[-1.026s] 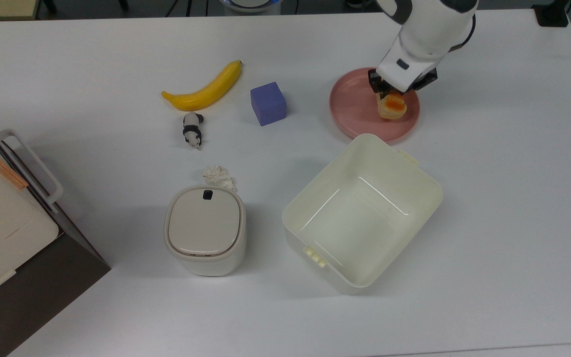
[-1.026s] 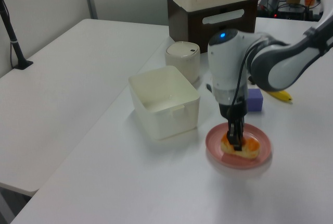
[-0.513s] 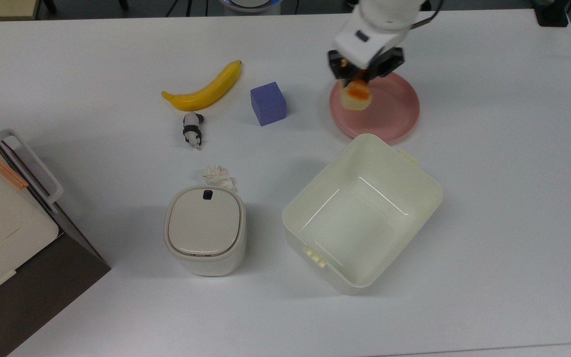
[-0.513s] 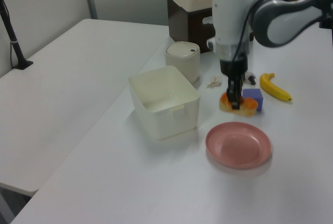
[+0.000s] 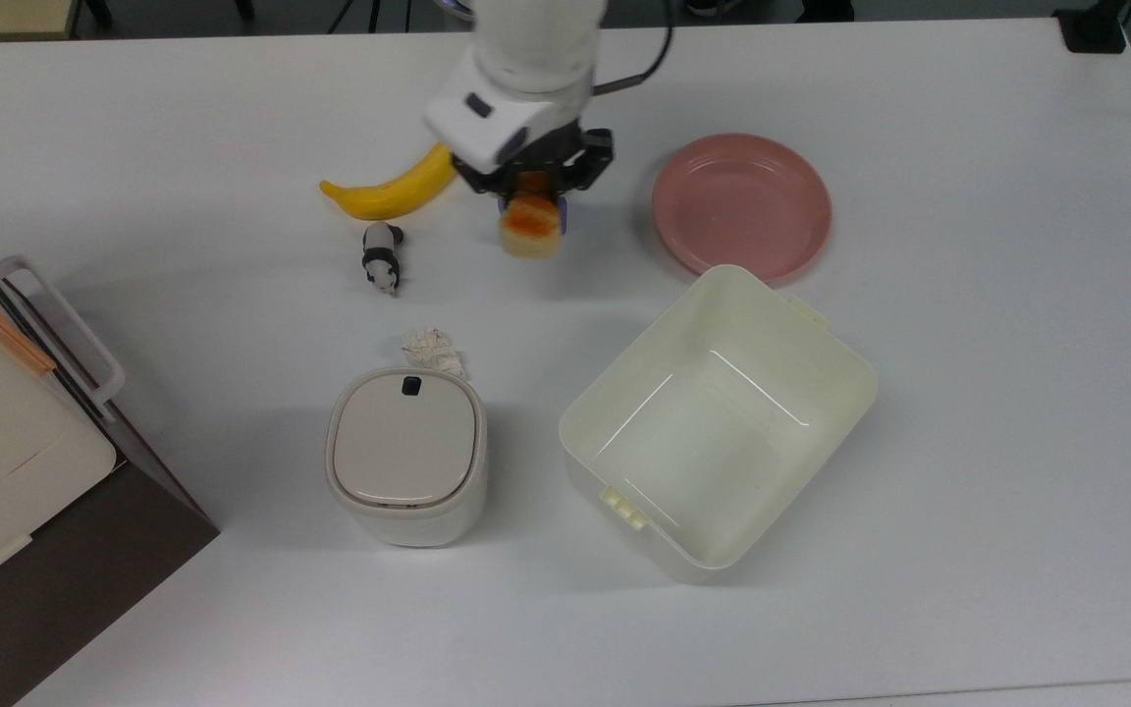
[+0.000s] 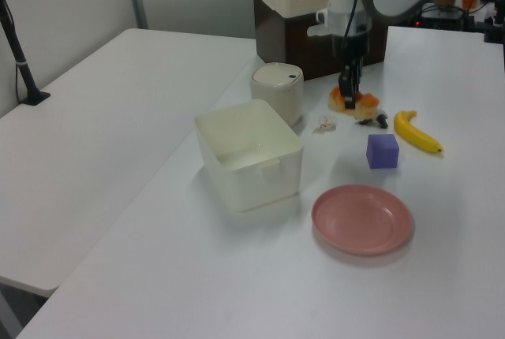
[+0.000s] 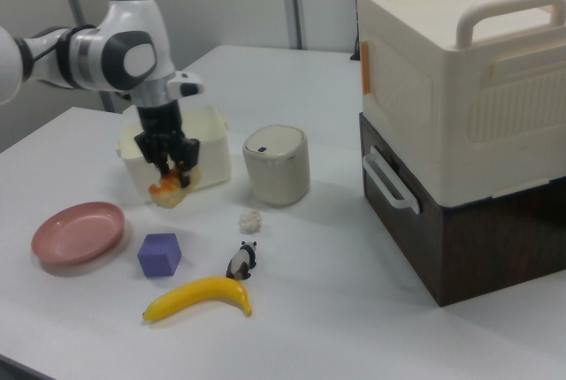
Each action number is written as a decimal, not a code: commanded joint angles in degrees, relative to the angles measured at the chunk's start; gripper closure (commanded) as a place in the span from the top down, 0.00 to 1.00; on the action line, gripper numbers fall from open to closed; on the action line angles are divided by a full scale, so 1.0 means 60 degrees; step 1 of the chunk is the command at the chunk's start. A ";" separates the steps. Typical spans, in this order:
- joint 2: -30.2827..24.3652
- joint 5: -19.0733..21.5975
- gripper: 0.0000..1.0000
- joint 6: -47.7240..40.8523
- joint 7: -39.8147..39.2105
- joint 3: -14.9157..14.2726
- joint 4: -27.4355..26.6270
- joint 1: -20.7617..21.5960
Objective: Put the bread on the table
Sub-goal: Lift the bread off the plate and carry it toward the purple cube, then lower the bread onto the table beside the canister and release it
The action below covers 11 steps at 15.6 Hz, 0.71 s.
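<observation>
The plate lay bare: a second earlier the bread had sat on it, and now the gripper, fingers clamped on the loaf, had carried it well clear, above the cube. Beyond lay the banana. What remained, I judged, was lowering it onto the table.

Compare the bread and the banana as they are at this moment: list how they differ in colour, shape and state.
The bread is a short, stubby loaf, tan with an orange-brown top; the banana is long, curved and yellow. The bread hangs in the gripper above the table; the banana lies on it, untouched. Both are food items.
</observation>
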 commanded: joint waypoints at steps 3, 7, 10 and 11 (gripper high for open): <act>0.0304 -0.0058 0.97 -0.0021 -0.0130 0.0060 0.0445 -0.0323; 0.0334 -0.0043 1.00 -0.0050 -0.0042 0.0045 0.0737 -0.0455; -0.0015 -0.0043 1.00 -0.0211 0.0133 0.0031 0.0884 -0.0470; -0.0249 -0.0043 1.00 -0.0386 0.0366 0.0031 0.0884 -0.0470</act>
